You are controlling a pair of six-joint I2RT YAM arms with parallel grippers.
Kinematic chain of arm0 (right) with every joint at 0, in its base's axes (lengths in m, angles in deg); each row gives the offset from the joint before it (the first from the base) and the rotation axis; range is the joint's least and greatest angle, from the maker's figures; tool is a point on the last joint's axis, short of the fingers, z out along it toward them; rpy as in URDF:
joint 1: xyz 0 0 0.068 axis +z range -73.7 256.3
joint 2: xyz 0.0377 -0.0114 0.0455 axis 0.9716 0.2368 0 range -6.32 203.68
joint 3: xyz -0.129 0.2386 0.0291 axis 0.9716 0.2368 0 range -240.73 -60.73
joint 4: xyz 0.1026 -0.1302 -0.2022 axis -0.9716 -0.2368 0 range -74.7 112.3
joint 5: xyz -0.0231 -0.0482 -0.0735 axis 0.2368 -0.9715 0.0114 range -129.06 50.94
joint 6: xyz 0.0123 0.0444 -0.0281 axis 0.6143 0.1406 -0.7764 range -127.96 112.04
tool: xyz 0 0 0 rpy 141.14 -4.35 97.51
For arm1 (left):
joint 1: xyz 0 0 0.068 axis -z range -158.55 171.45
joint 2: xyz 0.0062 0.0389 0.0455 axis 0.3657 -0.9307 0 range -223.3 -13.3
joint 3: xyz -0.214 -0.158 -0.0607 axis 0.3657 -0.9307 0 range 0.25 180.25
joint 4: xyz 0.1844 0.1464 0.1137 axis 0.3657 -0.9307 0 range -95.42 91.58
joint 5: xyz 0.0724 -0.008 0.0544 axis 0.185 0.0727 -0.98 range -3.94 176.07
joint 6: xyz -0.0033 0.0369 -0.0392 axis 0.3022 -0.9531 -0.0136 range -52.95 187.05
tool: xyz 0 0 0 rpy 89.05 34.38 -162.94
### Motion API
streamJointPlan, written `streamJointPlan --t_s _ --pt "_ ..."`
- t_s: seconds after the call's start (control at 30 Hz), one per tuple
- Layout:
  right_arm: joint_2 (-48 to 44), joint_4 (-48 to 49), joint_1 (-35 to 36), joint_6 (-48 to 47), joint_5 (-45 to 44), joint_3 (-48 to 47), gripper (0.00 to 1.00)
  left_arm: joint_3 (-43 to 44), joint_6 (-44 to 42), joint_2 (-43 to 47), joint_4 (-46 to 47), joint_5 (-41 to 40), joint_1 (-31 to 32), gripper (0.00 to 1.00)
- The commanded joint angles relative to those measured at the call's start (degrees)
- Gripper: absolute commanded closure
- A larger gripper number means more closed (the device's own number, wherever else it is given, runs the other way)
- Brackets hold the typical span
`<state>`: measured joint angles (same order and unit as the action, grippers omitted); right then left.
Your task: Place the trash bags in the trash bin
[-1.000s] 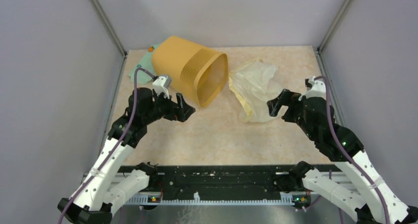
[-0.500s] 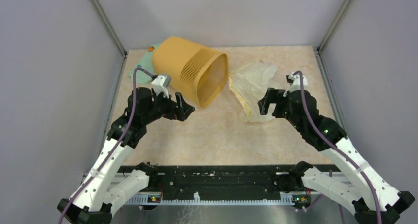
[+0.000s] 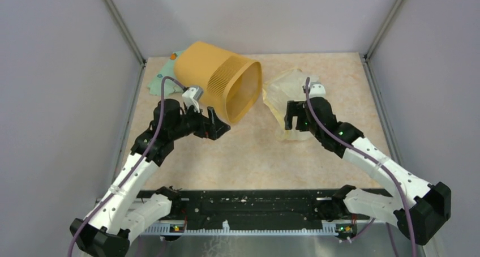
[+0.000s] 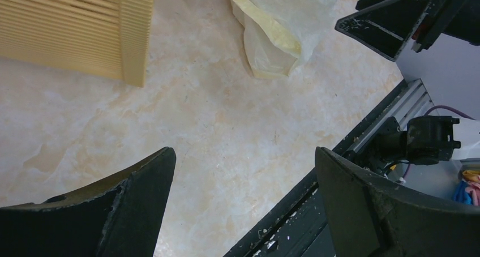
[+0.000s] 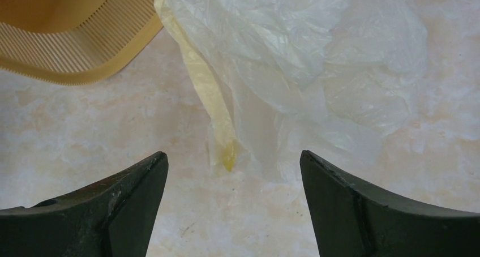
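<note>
Beige marble tabletop [image 3: 243, 155], right gripper [image 5: 232, 155] hanging over the trash bag [image 5: 294, 70]
Its jaws are apart, same on the left gripper [image 4: 243, 152], nothing held. Bag's crumpled at 1 o'clock, just beside the mouth of the tipped trash bin [image 3: 218, 84] at 11. I'd pinch a fat fold, not the skinny end.

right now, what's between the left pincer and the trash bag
Only bare tabletop lies between the left pincer and the trash bag. The left wrist view shows it, with the trash bin off to one side.
</note>
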<state>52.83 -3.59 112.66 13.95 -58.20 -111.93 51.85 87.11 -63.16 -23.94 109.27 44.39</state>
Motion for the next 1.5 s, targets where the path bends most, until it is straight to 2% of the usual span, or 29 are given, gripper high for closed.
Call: streamJointPlan --t_s 0.0,0.23,0.6,0.73,0.77,0.8,0.87,0.93,0.97,1.27,1.47 --pt "2.31 6.82 1.99 0.85 1.23 2.0 0.15 -1.91 1.74 0.61 5.15 3.82 0.17 0.01" --pt "9.07 13.62 2.82 -0.38 -2.33 3.94 0.18 -3.48 3.15 0.87 7.06 5.06 0.5 0.01" --pt "19.95 20.07 3.17 -2.65 -6.86 3.65 0.22 -6.63 5.3 1.44 8.21 1.02 0.79 0.01" --pt "22.49 19.18 3.19 -2.02 -9.07 3.58 0.3 -7.24 6.11 1.19 8.9 0.0 1.24 0.01" --pt "22.79 18.23 3.22 -1.82 -9.64 3.24 0.34 -7.41 6.26 1.22 9.06 -0.2 1.44 0.01" --pt "22.7 17.03 3.15 -1.63 -9.93 2.57 0.43 -7.61 6.44 1.1 9.2 -0.41 1.6 0.01" --pt "21.3 15.15 3.16 -1.75 -9.19 1.9 0.64 -8.29 7.2 1.01 9.85 -0.38 2.06 0.01" --pt "18.2 13.35 3.18 -2.22 -6.48 1.22 0.91 -9.14 8.56 0.92 11.13 -0.01 2.83 0.01" --pt "15.49 12.64 3.12 -2.8 -3.99 1.0 0.99 -9.49 9.37 0.84 11.95 0.01 3.21 0.01" --pt "-4.06 1.92 3.17 -8.76 21.72 -1.65 1.0 -12.05 10.26 0.56 15.58 1.19 4.46 0.02" --pt "-13.0 -0.32 3.18 -5.73 28.95 -1.2 1.0 -12.33 11.64 -0.35 17.38 3.0 4.41 0.02"
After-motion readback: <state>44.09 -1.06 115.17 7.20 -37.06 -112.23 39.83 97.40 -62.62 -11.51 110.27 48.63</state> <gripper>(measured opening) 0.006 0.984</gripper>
